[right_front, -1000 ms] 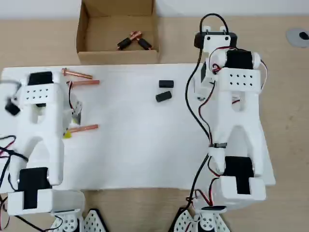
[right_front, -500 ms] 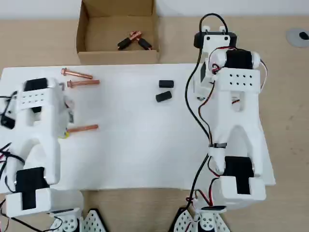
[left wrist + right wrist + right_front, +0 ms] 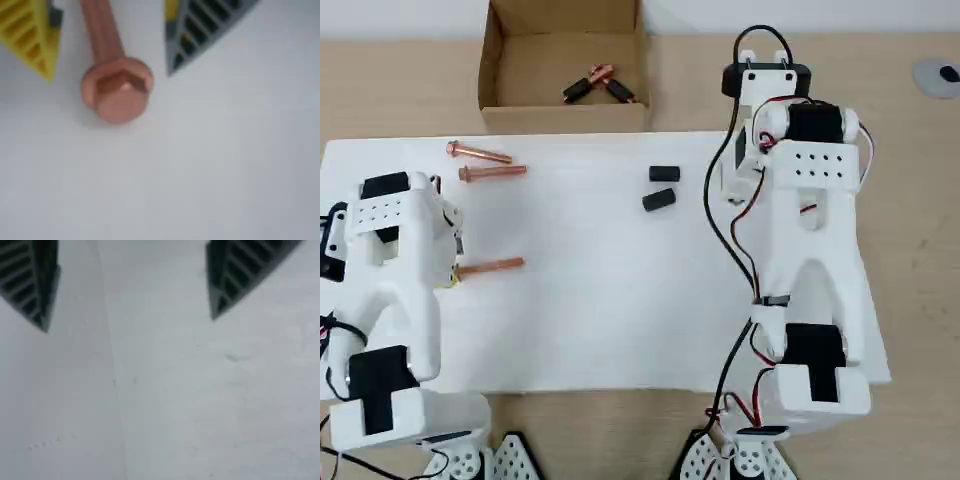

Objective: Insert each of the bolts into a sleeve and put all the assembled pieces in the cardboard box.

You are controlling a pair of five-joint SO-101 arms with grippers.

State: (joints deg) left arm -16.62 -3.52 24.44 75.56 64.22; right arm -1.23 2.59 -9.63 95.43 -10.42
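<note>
Closing on the bolt (image 3: 117, 95) is the step in hand, I judge. The left fingers (image 3: 32, 35) stand wide, one each side of its shank just behind the hex head, not gripping yet. The bolt lies on the white sheet (image 3: 600, 320), well apart from the cardboard box (image 3: 565, 118), off its left front corner twd the arm bases.

To do it well:
- shut evenly so the round shank can't roll or skid out
- grip near the head, leaving most of the shank free for a sleeve
- keep it level on lifting

A 2nd bolt (image 3: 492, 172) & 3rd bolt (image 3: 480, 152) lie nearer the box, same corner. One sleeve (image 3: 664, 173) & the other sleeve (image 3: 659, 200) lie near its right front corner. The assembled pieces (image 3: 600, 85) sit inside it. The right fingers (image 3: 235, 275) are wide too, w/ bare sheet between them.

Hard to make out:
- In the high view the left arm (image 3: 395, 260) covers the bolt's head end & the fingers.
- The wrist view cuts off the shank's far part.
- Can't tell if the fingers touch the sheet.
- The pieces in the box overlap, so details are unclear.
</note>
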